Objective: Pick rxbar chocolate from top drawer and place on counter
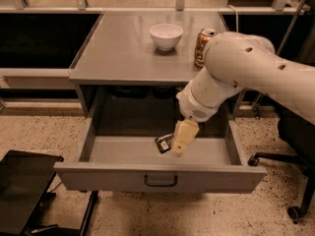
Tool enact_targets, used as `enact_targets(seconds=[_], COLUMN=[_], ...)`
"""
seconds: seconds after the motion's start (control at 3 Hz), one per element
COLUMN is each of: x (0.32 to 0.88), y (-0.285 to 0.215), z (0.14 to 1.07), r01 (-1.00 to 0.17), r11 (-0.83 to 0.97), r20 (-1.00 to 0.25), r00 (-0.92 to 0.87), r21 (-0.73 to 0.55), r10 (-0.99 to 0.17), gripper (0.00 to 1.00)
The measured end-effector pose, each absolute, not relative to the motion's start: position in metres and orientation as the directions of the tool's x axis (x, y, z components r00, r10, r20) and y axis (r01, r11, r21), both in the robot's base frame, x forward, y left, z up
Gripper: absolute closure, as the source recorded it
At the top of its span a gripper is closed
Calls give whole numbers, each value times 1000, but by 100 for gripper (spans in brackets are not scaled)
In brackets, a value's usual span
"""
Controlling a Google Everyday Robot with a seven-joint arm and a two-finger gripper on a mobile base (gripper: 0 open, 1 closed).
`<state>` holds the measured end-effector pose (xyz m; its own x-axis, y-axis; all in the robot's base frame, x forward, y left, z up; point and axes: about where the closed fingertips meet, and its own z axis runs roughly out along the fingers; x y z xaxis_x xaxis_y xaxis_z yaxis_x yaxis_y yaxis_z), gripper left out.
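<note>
The rxbar chocolate, a black wrapper with white print, lies tilted on the floor of the open top drawer, near its middle. My gripper hangs from the white arm and is over the drawer, in front of the bar's right end in the view and partly covering it. I cannot tell whether it touches the bar. The grey counter is above the drawer.
A white bowl and a dented copper-coloured can stand at the back right of the counter. A black office chair base is at the right. A black flat object sits on the floor at the lower left.
</note>
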<state>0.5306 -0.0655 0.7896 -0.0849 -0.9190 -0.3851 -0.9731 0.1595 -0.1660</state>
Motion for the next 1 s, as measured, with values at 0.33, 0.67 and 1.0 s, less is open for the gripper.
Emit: enact_targets(seconds=[0.33,0.67,1.0], x=[538,538,548], y=[-59,-59,-71], z=[770,770,763], r01=[-980,-980,-973], r11=[156,156,200], r20=[-410,-409,-436], r00=[-91,-91,-132], r21=[-127,-127,-112], r10=[-908,-908,-890], gripper=[0,0,0])
